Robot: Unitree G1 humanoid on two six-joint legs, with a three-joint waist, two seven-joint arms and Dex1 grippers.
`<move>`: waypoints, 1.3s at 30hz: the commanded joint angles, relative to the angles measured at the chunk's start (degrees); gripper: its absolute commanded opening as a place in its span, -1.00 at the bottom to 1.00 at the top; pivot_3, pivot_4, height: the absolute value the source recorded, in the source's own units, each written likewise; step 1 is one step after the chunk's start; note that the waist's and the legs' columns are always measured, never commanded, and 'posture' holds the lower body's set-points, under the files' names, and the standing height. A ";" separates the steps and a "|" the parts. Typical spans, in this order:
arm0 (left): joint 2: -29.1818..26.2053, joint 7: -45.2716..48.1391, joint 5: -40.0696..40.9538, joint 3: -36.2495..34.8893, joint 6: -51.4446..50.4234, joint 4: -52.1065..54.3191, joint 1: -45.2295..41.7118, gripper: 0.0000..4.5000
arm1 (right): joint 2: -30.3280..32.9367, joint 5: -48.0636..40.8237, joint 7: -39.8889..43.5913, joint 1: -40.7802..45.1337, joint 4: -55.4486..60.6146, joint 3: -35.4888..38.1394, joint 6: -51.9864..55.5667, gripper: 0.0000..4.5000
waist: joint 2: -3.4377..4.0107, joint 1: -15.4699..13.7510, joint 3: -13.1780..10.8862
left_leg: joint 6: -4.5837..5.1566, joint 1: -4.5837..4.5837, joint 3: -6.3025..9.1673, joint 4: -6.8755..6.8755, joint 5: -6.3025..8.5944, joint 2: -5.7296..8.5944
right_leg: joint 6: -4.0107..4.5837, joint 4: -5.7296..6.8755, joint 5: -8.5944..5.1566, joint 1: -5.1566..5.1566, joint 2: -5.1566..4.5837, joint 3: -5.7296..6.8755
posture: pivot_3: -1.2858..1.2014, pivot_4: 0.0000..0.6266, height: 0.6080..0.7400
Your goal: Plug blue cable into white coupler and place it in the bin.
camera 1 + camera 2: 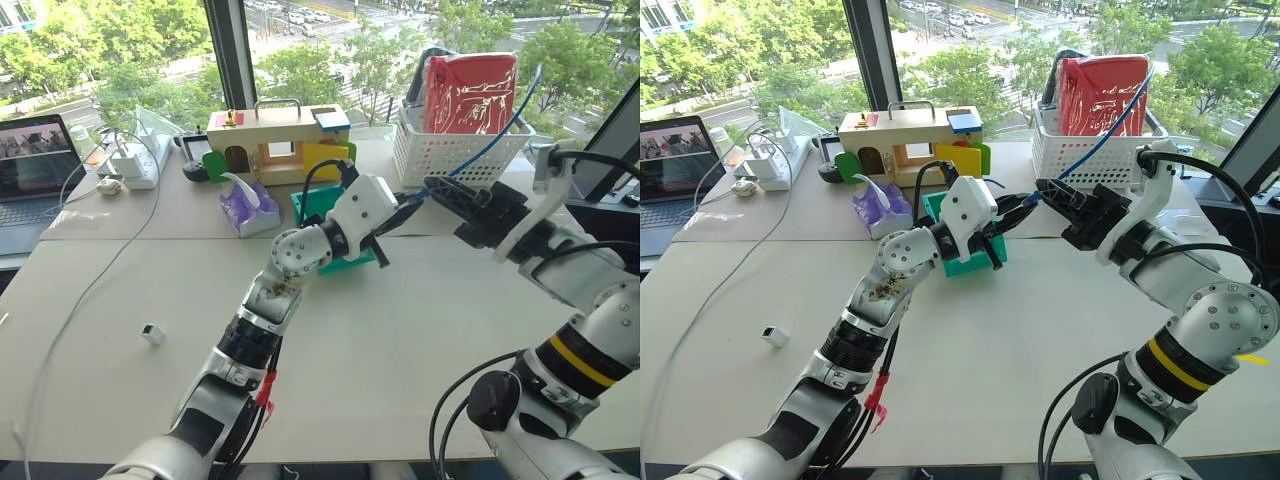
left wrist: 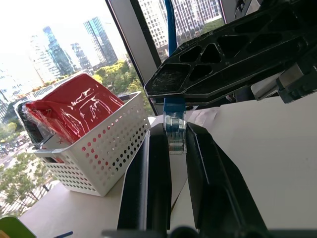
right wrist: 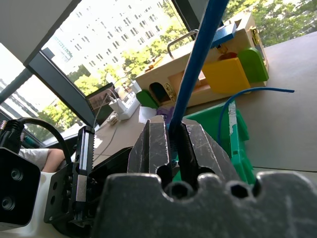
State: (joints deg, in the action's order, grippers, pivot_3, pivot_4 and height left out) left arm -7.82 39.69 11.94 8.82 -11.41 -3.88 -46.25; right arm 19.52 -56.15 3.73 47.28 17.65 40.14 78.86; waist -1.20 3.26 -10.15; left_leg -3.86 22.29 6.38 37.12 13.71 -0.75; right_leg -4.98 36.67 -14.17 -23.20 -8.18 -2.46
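Over the far middle of the table my two grippers meet tip to tip. My left gripper [image 2: 174, 138] is opening around the clear plug at the end of the blue cable [image 2: 174, 106]. Just behind the plug, my right gripper [image 3: 173, 130] is shut on the blue cable [image 3: 195, 64], which arcs up and back over the basket [image 1: 500, 135]. The white coupler [image 1: 152, 333] lies alone on the table at the near left, far from both grippers. The teal bin [image 1: 975, 262] stands under and behind my left wrist, partly hidden by it.
A white lattice basket [image 1: 455, 155] holding a red bag stands at the back right. A wooden toy house [image 1: 275, 140] and a purple tissue pack [image 1: 248, 208] sit behind the bin. A laptop [image 1: 35, 170], a power strip [image 1: 135, 160] and a long grey-white cord [image 1: 90, 290] occupy the left.
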 commanded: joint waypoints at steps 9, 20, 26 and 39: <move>-24.08 3.37 3.56 -16.78 -5.67 2.44 5.73 0.99 | 3.70 -1.85 4.15 1.73 -3.79 -7.11 -8.01 -1.00 | 0.05 1.35 -0.01 | 0.02 -0.07 0.00 -0.11 -0.02 -0.01 | 0.00 0.04 0.00 -0.04 0.01 -0.01 | 0.03 -0.52 1.00; -38.86 21.52 18.98 -37.92 -8.61 13.96 33.93 0.99 | 3.76 -7.52 11.32 0.25 -4.64 -14.88 -7.12 -1.00 | 0.14 2.29 -0.10 | 0.04 -0.01 0.03 -0.30 0.00 -0.06 | 0.00 0.01 -0.01 -0.10 0.01 0.02 | 0.03 -0.52 1.00; -45.18 31.66 17.61 -44.88 -2.86 5.29 47.15 0.99 | 4.89 -6.88 15.45 0.37 -6.89 -18.83 -8.72 -1.00 | 0.14 1.91 -0.15 | 0.08 -0.04 -0.01 -0.36 0.02 -0.11 | 0.05 -0.06 -0.05 -0.15 0.03 0.04 | 0.03 -0.52 1.00; -53.20 42.92 8.15 -36.19 15.22 -27.13 42.66 0.99 | 6.06 -6.27 17.58 -1.34 -7.32 -20.46 -11.14 -1.00 | 0.16 0.76 -0.15 | 0.09 -0.03 -0.02 -0.35 0.01 -0.12 | 0.08 0.07 -0.05 -0.25 0.05 0.03 | 0.03 -0.52 1.00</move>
State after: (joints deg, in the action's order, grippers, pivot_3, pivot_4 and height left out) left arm -60.05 79.78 20.82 -29.30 1.36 -29.62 -2.75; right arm 24.53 -61.56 20.66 46.03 8.83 18.81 69.30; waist -1.05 4.02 -10.30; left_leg -3.77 22.26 6.36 36.78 13.72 -0.87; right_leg -4.90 36.76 -14.22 -23.46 -8.12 -2.43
